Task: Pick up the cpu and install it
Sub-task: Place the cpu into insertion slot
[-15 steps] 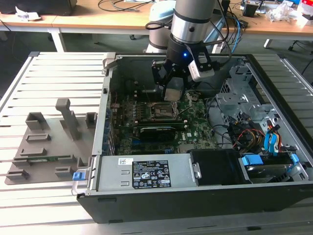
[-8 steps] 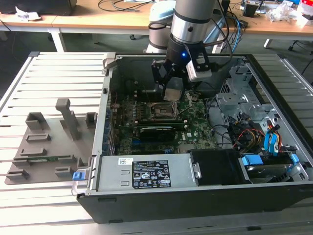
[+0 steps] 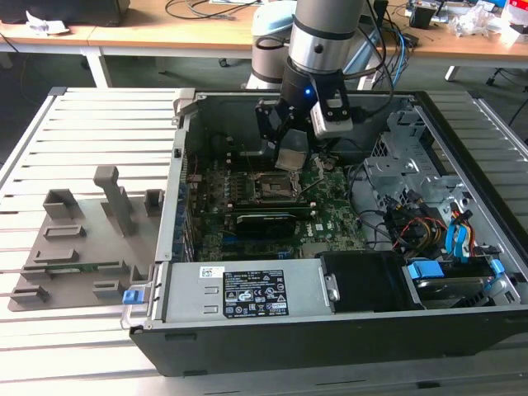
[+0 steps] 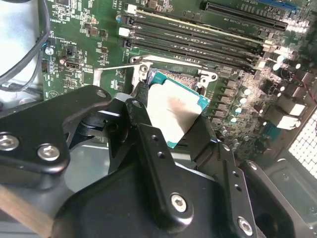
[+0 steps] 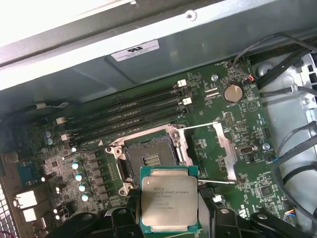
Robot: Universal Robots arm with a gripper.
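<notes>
In the exterior view my gripper [image 3: 292,158] hangs inside the open computer case and is shut on the cpu [image 3: 293,151], a flat square chip with a silvery top. The chip hovers a little above the motherboard, just behind the black socket [image 3: 272,188]. In both wrist views the cpu [image 5: 168,200] [image 4: 174,110] sits clamped by its edges between two black fingers [image 4: 142,130]. The socket [image 5: 148,156] lies open and empty beside the chip's edge. Its metal load plate [image 5: 224,147] is swung aside.
The case's metal walls [image 3: 183,157] surround the board. RAM slots [image 5: 129,118] run beside the socket. Cables and a drive cage [image 3: 412,181] fill the exterior view's right. A silver-grey power supply [image 3: 247,290] lies at the front. A grey fixture plate [image 3: 82,247] rests on the slatted table outside the case.
</notes>
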